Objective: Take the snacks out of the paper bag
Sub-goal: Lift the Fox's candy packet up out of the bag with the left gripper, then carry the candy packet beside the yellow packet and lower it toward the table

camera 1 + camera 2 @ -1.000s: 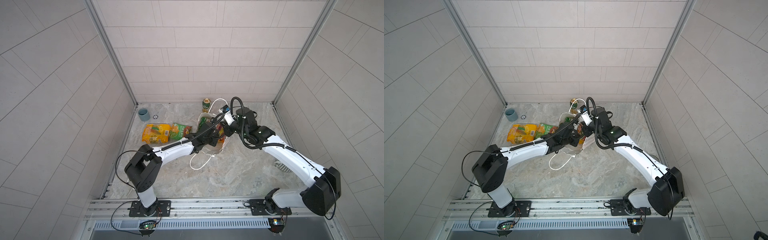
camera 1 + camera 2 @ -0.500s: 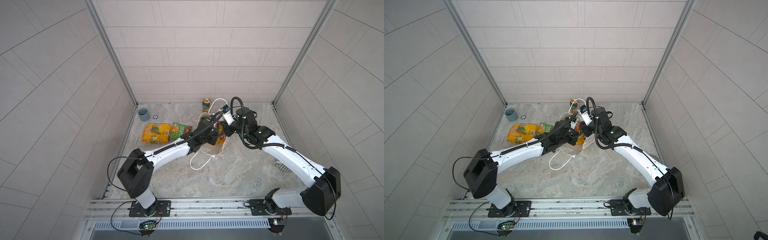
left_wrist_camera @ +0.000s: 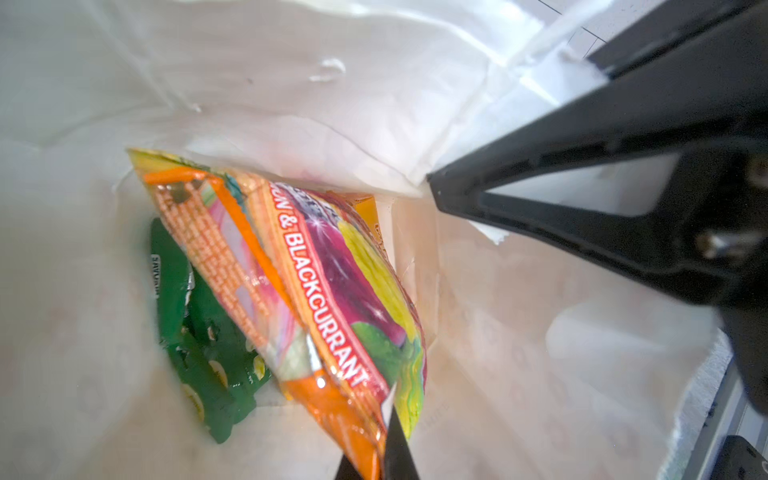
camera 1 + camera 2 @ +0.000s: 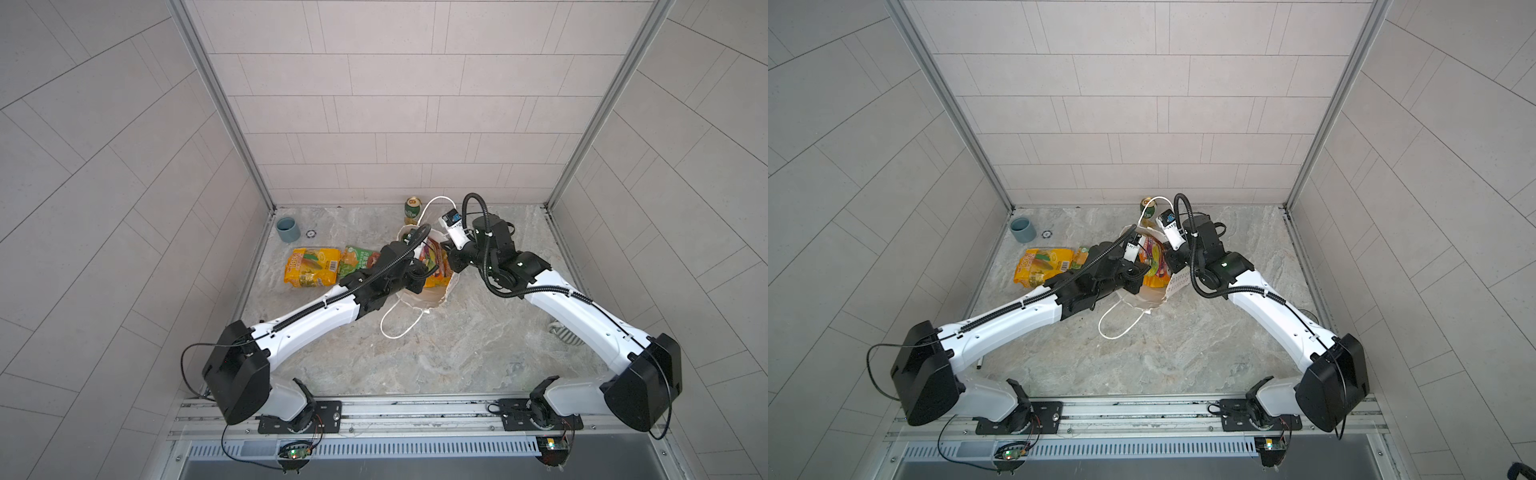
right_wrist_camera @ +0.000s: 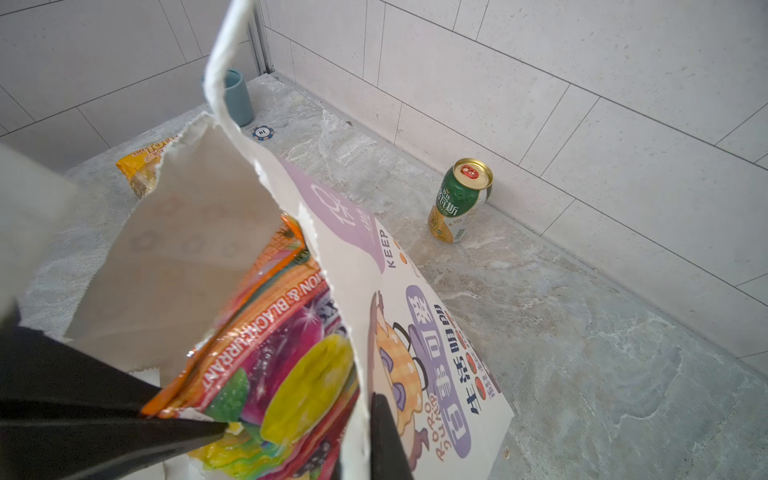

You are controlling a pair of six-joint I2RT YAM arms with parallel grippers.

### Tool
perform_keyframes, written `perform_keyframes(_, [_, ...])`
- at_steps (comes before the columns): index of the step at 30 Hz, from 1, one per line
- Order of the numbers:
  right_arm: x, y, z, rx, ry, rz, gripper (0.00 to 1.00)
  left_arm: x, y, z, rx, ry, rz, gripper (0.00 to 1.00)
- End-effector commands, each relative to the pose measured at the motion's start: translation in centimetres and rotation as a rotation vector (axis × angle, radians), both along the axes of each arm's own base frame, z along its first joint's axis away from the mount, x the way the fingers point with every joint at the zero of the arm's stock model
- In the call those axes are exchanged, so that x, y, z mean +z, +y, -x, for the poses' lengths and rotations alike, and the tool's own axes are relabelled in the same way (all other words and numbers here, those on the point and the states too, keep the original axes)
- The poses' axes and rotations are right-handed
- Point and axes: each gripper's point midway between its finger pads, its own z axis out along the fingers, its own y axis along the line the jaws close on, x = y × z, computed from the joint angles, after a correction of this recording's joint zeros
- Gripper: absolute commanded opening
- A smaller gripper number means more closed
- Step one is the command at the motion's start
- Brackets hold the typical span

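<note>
At the far left of the tabletop (image 4: 436,357) a grey-blue cup (image 4: 288,229) is standing upright, with a small round chip (image 4: 310,234) lying just to its right. Nearer and further right, a yellow packet (image 4: 309,268) is lying flat. A green packet (image 4: 358,261) is lying just beside its right edge, partly hidden under the left arm. That arm is stretching rightward into the paper bag (image 4: 419,297), which is sitting in the middle of the tabletop with its mouth gaping open. Inside it the left pincer (image 3: 374,465) is clamping the edge of an orange-purple packet (image 3: 332,299) printed BLACKCURRANT, its jaws standing close together on the film. This packet is leaning tilted against the bag's inner wall, and a dark green packet (image 3: 195,332) is lying beside it, deeper in the bag. One white cord handle (image 4: 399,328) is trailing on the tabletop on the near side. Beyond the bag a green-gold can (image 4: 412,210) is standing upright by the far wall. From the right, the right pincer (image 5: 362,444) is pinching the bag's right wall at the rim, its jaws narrow with only the paper between them
</note>
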Motion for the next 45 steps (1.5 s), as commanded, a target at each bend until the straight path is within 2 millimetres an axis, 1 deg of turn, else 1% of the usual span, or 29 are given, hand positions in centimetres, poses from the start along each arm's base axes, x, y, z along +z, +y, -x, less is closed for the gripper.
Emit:
perform_keyframes(1, [3.4, -0.3, -0.1, -0.014, -0.083, -0.061, 0.0, 2.0, 1.5, 1.0, -0.004, -0.038, -0.021, 0.0])
perform_keyframes(6, [3.3, -0.4, -0.2, -0.02, -0.083, -0.059, 0.0, 3.9, 4.3, 2.7, 0.005, -0.061, -0.057, 0.0])
perform_keyframes(9, [3.2, -0.5, -0.2, -0.021, -0.082, -0.054, 0.0, 5.0, 6.2, 3.6, 0.008, -0.02, -0.057, 0.0])
perform_keyframes(11, [3.1, -0.5, -0.2, -0.021, -0.083, -0.051, 0.0, 6.0, 7.7, 4.0, 0.016, 0.014, -0.035, 0.0])
perform_keyframes(13, [3.1, -0.5, -0.3, -0.021, -0.084, -0.049, 0.0, 7.0, 8.8, 4.5, -0.021, 0.048, 0.011, 0.0])
perform_keyframes(15, [3.0, -0.5, -0.3, -0.022, -0.083, -0.048, 0.0, 8.0, 10.4, 4.7, -0.03, 0.066, 0.054, 0.0])
perform_keyframes(18, [2.9, -0.5, -0.5, -0.021, -0.079, -0.047, 0.0, 8.6, 12.3, 4.9, -0.033, 0.086, 0.085, 0.0])
perform_keyframes(24, [2.9, -0.7, -0.5, -0.028, -0.084, -0.04, 0.0, 8.8, 14.3, 5.4, -0.035, 0.125, 0.078, 0.0])
perform_keyframes(30, [2.5, -0.7, -0.7, -0.03, -0.079, -0.032, 0.0, 11.2, 16.0, 6.1, -0.008, 0.094, 0.125, 0.0])
perform_keyframes(33, [2.3, -0.6, -0.8, -0.028, -0.074, -0.03, 0.0, 13.0, 16.1, 6.5, -0.024, 0.071, 0.192, 0.0])
perform_keyframes(35, [2.2, -0.6, -0.8, -0.026, -0.072, -0.03, 0.0, 13.8, 16.0, 6.7, -0.043, 0.066, 0.237, 0.0])
perform_keyframes(40, [2.1, -0.6, -0.7, -0.022, -0.073, -0.03, 0.0, 14.3, 16.9, 6.5, -0.022, 0.063, 0.25, 0.0])
perform_keyframes(43, [2.1, -0.5, -0.7, -0.021, -0.071, -0.031, 0.0, 13.8, 18.6, 5.9, 0.067, 0.047, 0.202, 0.0])
perform_keyframes(45, [1.9, -0.5, -0.7, -0.017, -0.069, -0.033, 0.0, 13.4, 19.2, 5.6, 0.099, 0.034, 0.198, 0.0])
